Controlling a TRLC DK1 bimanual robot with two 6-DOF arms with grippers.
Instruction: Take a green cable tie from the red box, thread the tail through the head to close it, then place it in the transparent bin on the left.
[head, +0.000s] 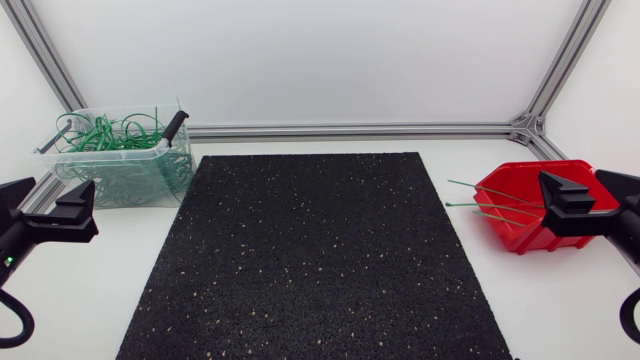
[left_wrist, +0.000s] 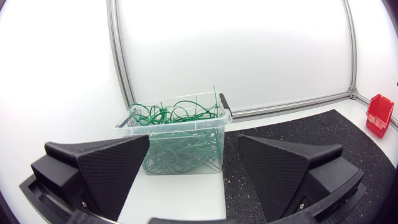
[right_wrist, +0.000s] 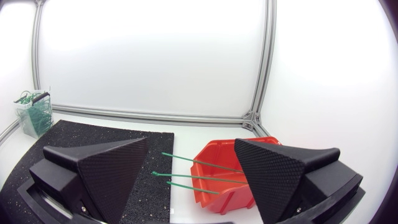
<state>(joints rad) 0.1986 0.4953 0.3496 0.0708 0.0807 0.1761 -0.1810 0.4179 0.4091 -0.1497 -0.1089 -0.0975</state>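
**Inspector:** Condition of the right gripper (right_wrist: 191, 148)?

**Operator:** Found open, fingers set wide apart, nothing between them. Seen poised at the red box (right_wrist: 219, 158), over its outer end in the head view.

**Inspector:** Whereabouts of the work piece?

**Operator:** Noted three green cable ties (right_wrist: 198, 178) lying in the red box, roughly side by side. Recorded their free ends projecting over the box's open lip towards the black mat (head: 310, 260). Could make out a tie's head among those ends.

**Inspector:** Recommended method for the pick?

**Operator:** Judged the step in hand to be the first pick, not yet begun. Advised singling out one tie and coming in across its projecting length, one finger on each side. Advised closing clear of the lip, so as not to pinch the plastic wall or catch two ties together. Advised lifting slowly, since the neighbouring ties lay close enough to drag out with it. Advised gripping near one end, leaving length free for threading.

**Inspector:** And the left gripper (left_wrist: 194, 148)?

**Operator:** Likewise found open and empty, parked off the mat, near the transparent bin (left_wrist: 181, 152). Observed the bin holding a tangle of closed green loops (head: 110, 135). Judged that side well placed to take the other end once a tie came over the mat.
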